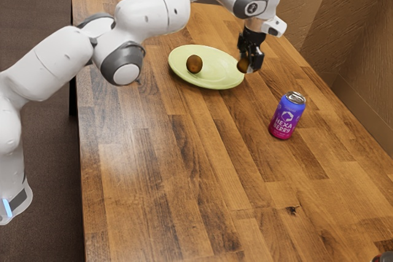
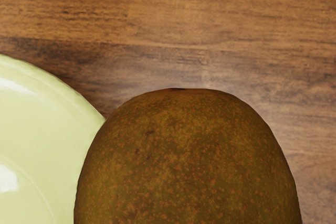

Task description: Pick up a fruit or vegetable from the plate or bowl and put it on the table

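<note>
From where I'm standing, the picking-up half of this job looks done and the putting-down half is what remains. The black gripper (image 1: 249,64) has a brown kiwi (image 1: 244,65) pinched between its two fingers, one on either side of it, out by the rim of the pale green plate (image 1: 212,80), on the side toward the exterior view's right. In the wrist view the fruit sits large below the hand, mostly against bare wood, with the plate's edge running just beside it. It seems to be up off the wooden table (image 1: 184,170), though I can't tell how high.

The other kiwi (image 1: 194,64) lies on the plate, toward the exterior view's left, and the task needs only one, so that one can be left alone. The soda can (image 1: 287,115) stands upright on the near side of the hand, a bit farther to the exterior view's right.

What's left, as I judge it: carry the fruit a little more clear of the rim, lower it to the wood, open the fingers and back away. Let go too soon and it could catch the plate's lip; swing too far toward me and the can might get knocked. Being rounded, the kiwi may roll unless it's set down gently.
</note>
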`<action>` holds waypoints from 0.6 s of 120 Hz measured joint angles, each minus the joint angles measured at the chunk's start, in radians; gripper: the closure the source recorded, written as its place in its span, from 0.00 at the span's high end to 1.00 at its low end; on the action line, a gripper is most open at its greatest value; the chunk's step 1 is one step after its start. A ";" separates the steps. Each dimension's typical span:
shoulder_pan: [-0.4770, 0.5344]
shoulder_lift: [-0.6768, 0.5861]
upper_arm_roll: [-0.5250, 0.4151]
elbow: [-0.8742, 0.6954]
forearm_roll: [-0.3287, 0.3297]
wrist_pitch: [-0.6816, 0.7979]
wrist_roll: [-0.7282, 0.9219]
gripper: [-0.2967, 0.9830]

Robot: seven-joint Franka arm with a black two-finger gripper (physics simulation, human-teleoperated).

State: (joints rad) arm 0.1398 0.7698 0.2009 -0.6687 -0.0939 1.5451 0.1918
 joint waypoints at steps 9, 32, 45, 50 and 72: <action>-0.024 0.002 0.001 0.000 0.000 0.001 0.001 0.42; -0.063 0.009 0.001 0.000 0.001 0.002 0.003 0.42; -0.075 0.010 0.001 0.000 0.001 0.003 0.004 0.42; -0.076 0.010 0.002 0.000 0.000 0.003 0.004 0.49; -0.083 0.009 0.003 0.002 -0.010 0.000 0.005 0.69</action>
State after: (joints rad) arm 0.0573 0.7791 0.2035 -0.6664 -0.1036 1.5454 0.1971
